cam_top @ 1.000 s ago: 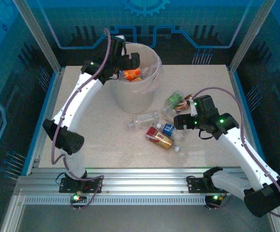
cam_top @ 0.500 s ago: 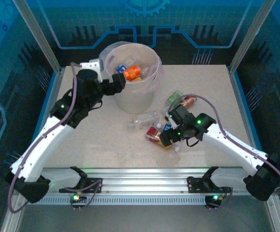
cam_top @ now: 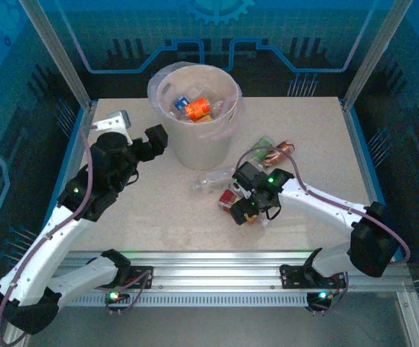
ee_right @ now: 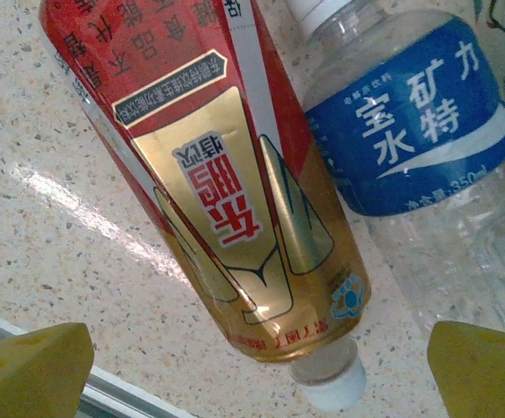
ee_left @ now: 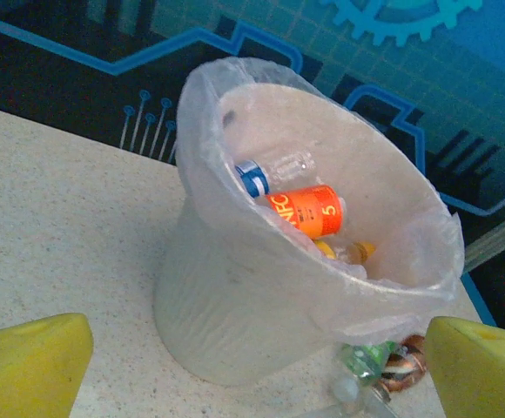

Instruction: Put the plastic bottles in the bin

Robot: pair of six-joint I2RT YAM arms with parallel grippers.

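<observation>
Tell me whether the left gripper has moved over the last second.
Yes. The left gripper has withdrawn from above the bin, leftward and lower in the top view, now beside its left wall.

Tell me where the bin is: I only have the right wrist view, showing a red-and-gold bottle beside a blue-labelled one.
Observer: The bin stands farther out on the table, to the left of the right gripper.
Operator: Anything in it?
Observer: Yes, an orange-labelled bottle and a blue-capped clear bottle lie inside.
Operator: Where's the other arm?
Observer: The left gripper hangs open and empty, left of the bin and facing it.
</observation>
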